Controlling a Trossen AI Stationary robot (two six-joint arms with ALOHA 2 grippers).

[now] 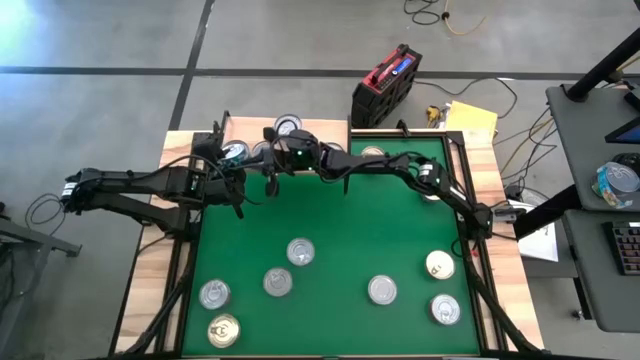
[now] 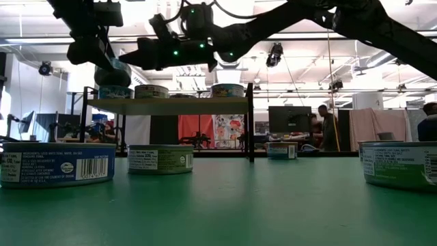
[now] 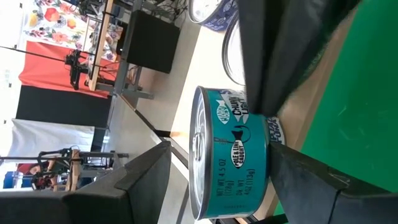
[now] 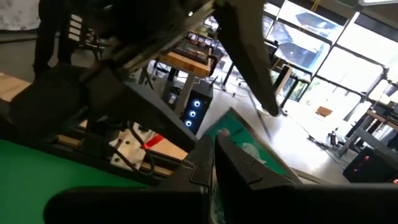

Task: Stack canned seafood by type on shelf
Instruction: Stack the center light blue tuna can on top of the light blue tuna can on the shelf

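Overhead, I see both arms meeting above the shelf [image 1: 300, 135] at the green mat's [image 1: 330, 230] far edge; seven tins lie loose on the mat's near half. Level across the surface, my left gripper [image 2: 109, 68] is part open around a teal tin [image 2: 113, 72] on the shelf's end stack. Left wrist: its fingers [image 3: 134, 180] are open around that tin [image 3: 233, 155]. Right wrist: my right gripper [image 4: 214, 165] is closed, empty.

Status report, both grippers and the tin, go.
Left gripper part open around a teal tin on the shelf's end stack. Right gripper shut, empty, over the shelf's end. Right arm close by.
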